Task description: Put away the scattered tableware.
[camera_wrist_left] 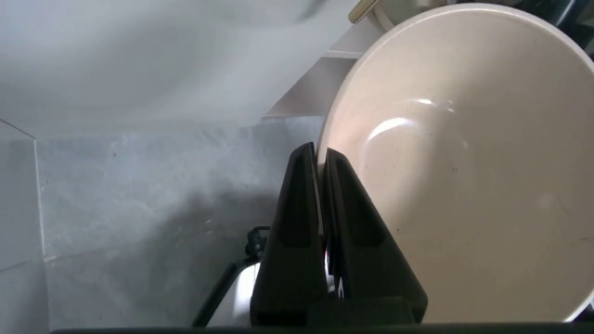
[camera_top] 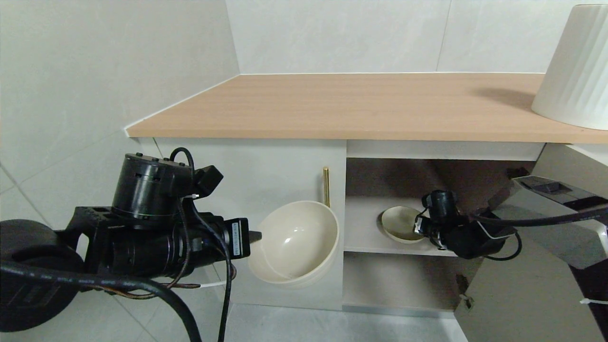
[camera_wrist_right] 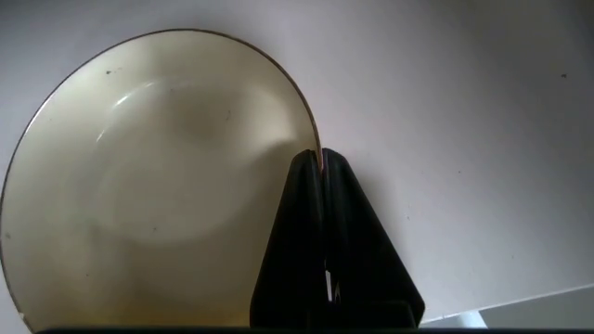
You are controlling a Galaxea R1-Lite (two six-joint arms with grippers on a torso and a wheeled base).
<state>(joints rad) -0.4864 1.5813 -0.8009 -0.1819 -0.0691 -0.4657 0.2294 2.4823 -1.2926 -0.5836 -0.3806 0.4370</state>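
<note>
One big bowl [camera_top: 297, 242] is pinched tight by the left claw [camera_wrist_left: 321, 172], one small bowl [camera_top: 398, 222] by the right claw [camera_wrist_right: 321, 167]

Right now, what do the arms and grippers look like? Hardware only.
Both matte black. Left arm: cylindrical joint housing, thick black cable, thinner brown wires, white label at the wrist. Right arm: looped black cables. Left gripper and right gripper: flat fingers tapering to narrow tips.
</note>
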